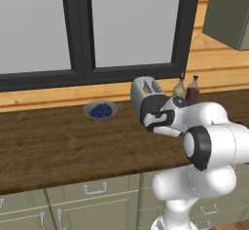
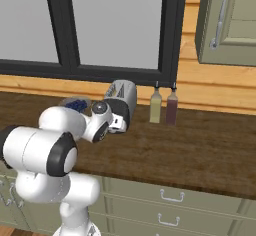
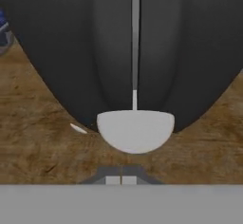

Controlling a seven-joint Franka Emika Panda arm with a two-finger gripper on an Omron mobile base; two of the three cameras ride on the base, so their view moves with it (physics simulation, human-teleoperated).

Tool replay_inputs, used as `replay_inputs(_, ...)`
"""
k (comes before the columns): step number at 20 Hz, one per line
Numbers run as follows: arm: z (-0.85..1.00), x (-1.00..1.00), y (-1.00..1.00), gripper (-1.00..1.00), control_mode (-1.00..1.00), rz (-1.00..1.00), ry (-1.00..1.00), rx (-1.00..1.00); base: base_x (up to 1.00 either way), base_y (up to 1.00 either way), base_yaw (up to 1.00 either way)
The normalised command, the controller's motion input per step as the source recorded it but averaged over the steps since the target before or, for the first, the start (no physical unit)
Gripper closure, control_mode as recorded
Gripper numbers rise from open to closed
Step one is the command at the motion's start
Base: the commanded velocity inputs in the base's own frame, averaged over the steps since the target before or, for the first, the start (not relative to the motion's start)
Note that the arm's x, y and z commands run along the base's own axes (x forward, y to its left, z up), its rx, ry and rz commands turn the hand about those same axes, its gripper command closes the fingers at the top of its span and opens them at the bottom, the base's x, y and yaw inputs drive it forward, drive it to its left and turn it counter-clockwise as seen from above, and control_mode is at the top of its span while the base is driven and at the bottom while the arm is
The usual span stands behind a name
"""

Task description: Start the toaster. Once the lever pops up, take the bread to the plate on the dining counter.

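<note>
1. Hand view: the fingers [image 3: 121, 180] are pressed fully together, tip against tip, with nothing between them. They sit at the bottom of the picture, just short of the toaster [image 3: 66, 52], whose black end face fills the upper part. A thin pale slot runs down the middle of that face, and the rounded whitish lever [image 3: 135, 130] lies at its lower end, near the fingers; contact cannot be told. Wood-grain table [image 3: 42, 152] lies below and to both sides, and a sliver of the bowl of blueberries [image 3: 4, 31] shows at the left edge.

2. Left base view: the hand reaches across the table [image 1: 58, 146] up to the toaster's [image 1: 146, 88] black end, hiding the fingers. The toaster stands under the window, the bowl of blueberries [image 1: 100, 110] to one side and two bottles [image 1: 187, 91] to the other.

3. Right base view: the toaster [image 2: 123, 91] stands on the table [image 2: 200, 140] with the hand against its dark end and the bottles [image 2: 163, 106] beside it.
</note>
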Motion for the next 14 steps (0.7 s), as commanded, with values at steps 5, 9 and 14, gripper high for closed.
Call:
replay_inputs(5, 0.67, -0.73, 0.04, 1.00, -1.00, -0.01, -0.10, 0.00, 0.00, 0.00, 0.00)
replay_inputs(9, 1.00, -0.31, 0.13, 1.00, -1.00, 0.00, 0.00, 0.00, 0.00, 0.00, 0.00)
replay_inputs(14, 1.00, 0.00, 0.07, 1.00, -1.00, -0.01, 0.06, 0.00, 0.00, 0.00, 0.00)
